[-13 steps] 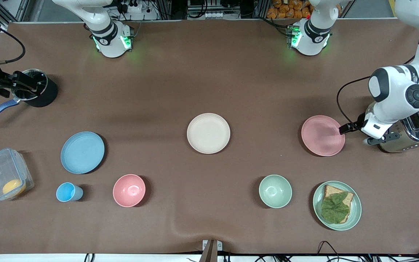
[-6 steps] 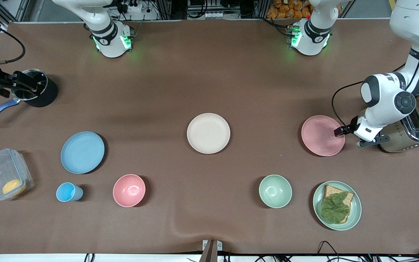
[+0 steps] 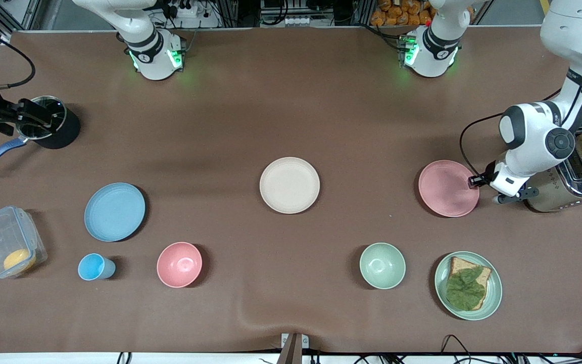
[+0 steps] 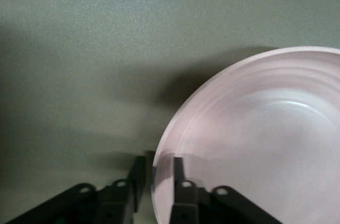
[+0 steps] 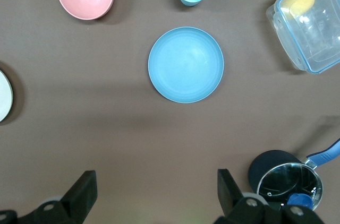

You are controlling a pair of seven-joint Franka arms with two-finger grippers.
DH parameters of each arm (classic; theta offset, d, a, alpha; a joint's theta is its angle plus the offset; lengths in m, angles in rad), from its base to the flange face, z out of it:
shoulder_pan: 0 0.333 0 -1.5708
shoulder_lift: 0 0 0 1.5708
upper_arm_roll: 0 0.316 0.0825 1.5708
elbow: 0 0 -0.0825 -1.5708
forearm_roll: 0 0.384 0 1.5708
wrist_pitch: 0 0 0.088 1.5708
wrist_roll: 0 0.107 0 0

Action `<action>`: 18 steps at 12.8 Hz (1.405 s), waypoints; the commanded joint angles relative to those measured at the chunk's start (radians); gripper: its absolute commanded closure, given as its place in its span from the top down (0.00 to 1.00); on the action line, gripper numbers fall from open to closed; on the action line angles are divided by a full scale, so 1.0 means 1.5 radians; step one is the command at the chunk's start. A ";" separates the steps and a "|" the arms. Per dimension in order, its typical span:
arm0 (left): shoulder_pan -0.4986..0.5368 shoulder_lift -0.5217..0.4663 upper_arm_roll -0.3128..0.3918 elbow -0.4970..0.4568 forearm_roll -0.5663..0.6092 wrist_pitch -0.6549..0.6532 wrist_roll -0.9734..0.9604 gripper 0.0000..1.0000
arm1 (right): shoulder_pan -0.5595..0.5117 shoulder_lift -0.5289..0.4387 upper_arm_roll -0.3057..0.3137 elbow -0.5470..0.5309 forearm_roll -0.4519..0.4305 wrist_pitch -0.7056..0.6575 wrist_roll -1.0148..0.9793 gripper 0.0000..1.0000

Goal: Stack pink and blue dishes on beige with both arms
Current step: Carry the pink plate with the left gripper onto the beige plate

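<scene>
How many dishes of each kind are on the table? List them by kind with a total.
Plates: 4: pink plate, blue plate, beige plate, green plate with bread and a leaf on it
Bowls: 2: pink bowl, green bowl
Cups: 1: blue cup
Total: 7

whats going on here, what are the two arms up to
The left gripper has its fingers on either side of the rim of the pink plate, beside the toaster; the plate is not lifted yet. The right gripper hangs open above the table near the small pot, with the blue plate untouched on the table below. The beige plate sits bare mid-table, so nothing is stacked on it so far.
</scene>
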 commanded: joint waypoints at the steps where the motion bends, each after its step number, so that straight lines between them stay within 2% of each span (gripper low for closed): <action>1: 0.007 -0.012 -0.004 -0.005 0.003 0.011 0.011 0.00 | -0.005 0.003 0.008 0.010 -0.012 -0.005 0.010 1.00; 4: 0.006 -0.092 -0.024 -0.006 0.003 -0.010 0.012 0.00 | -0.005 0.003 0.008 0.011 -0.013 -0.005 0.010 1.00; 7: 0.006 -0.172 -0.114 0.030 -0.008 -0.091 -0.001 0.00 | -0.005 0.003 0.008 0.011 -0.012 -0.005 0.010 1.00; 8: 0.005 -0.183 -0.145 0.062 -0.016 -0.124 -0.019 0.00 | -0.005 0.003 0.008 0.011 -0.013 -0.005 0.010 1.00; 10: -0.004 -0.168 -0.210 0.138 -0.034 -0.199 -0.122 0.00 | -0.005 0.003 0.008 0.011 -0.012 -0.005 0.010 1.00; 12: -0.031 -0.132 -0.270 0.176 -0.034 -0.212 -0.240 0.00 | -0.004 0.003 0.007 0.011 -0.012 -0.005 0.010 1.00; 13: -0.053 -0.108 -0.284 0.181 -0.033 -0.211 -0.293 0.00 | -0.004 0.003 0.008 0.011 -0.012 -0.005 0.010 1.00; 18: -0.219 0.023 -0.286 0.262 0.012 -0.205 -0.526 0.00 | -0.004 0.003 0.008 0.012 -0.012 -0.006 0.010 1.00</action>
